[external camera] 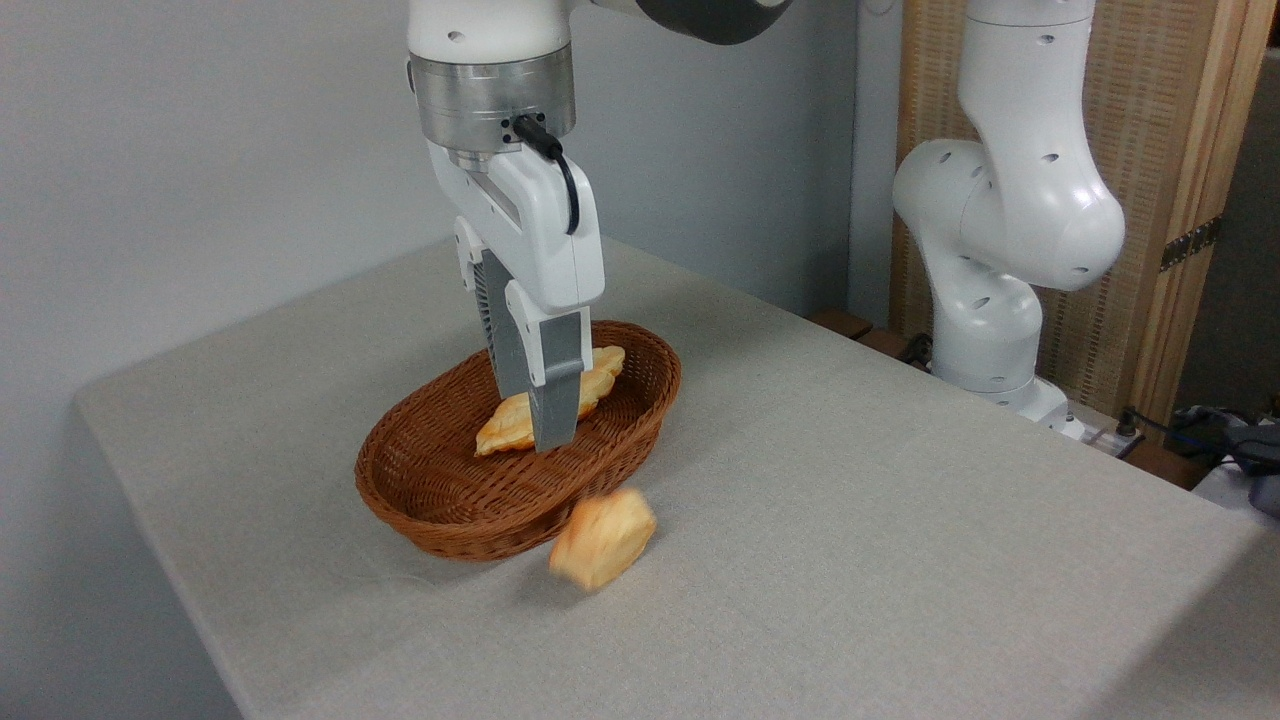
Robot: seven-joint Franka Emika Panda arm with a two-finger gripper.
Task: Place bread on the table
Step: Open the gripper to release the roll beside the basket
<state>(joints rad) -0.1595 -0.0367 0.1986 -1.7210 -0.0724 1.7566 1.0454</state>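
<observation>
The bread [602,538], a small lumpy golden bun, shows blurred just in front of the wicker basket's near rim, at or just above the grey-beige table [850,560]. I cannot tell whether it touches the surface. My gripper [535,420] hangs over the basket's middle, above and left of the bun. It is open, its grey fingers [556,400] pointing down with nothing between them. A longer braided loaf [515,425] lies inside the basket, partly hidden behind the fingers.
The brown oval wicker basket [440,500] stands near the table's middle-left. The arm's white base [990,250] rises at the back right, beside a wooden screen. Cables and a plug lie at the far right edge.
</observation>
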